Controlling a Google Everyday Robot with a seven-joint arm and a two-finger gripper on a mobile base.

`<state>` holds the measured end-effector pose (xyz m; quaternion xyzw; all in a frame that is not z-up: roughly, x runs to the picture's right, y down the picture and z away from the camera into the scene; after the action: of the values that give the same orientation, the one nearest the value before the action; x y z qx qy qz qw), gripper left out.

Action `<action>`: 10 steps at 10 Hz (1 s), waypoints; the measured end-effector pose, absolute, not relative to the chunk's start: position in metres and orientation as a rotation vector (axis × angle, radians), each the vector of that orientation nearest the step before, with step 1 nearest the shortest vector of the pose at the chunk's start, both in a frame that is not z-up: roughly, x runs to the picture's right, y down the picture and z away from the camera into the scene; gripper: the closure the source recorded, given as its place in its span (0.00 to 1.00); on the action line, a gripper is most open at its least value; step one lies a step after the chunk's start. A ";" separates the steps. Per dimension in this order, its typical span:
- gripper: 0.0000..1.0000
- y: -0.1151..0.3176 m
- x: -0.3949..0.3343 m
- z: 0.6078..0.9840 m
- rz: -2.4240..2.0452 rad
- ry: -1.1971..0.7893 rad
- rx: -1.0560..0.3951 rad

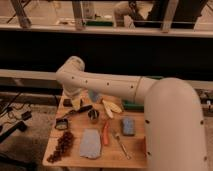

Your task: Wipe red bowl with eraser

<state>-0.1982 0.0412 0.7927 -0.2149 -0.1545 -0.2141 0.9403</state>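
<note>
The red bowl (142,146) shows only as an orange-red sliver at the table's front right, mostly hidden behind my white arm. A small black block, which looks like the eraser (66,102), lies at the table's back left corner. My gripper (76,103) hangs below the arm's bend, just right of that block and far from the bowl. It does not touch the block.
On the wooden table (75,159) lie a black-handled utensil (81,110), a small metal cup (93,116), a banana (111,106), a blue-grey sponge (128,126), a blue cloth (90,144), an orange carrot-like piece (105,134), grapes (62,146) and a fork (121,145).
</note>
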 end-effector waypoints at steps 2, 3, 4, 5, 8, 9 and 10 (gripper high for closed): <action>0.20 0.035 -0.215 0.806 -0.428 -0.326 -0.446; 0.20 0.031 -0.218 0.814 -0.412 -0.326 -0.453; 0.20 0.031 -0.219 0.820 -0.394 -0.316 -0.463; 0.20 0.033 -0.223 0.824 -0.372 -0.309 -0.471; 0.20 0.037 -0.223 0.842 -0.329 -0.268 -0.486; 0.20 0.038 -0.224 0.847 -0.328 -0.265 -0.486; 0.20 0.036 -0.227 0.853 -0.325 -0.264 -0.483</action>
<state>-0.2272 0.0358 0.8529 -0.2373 -0.1299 -0.1595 0.9494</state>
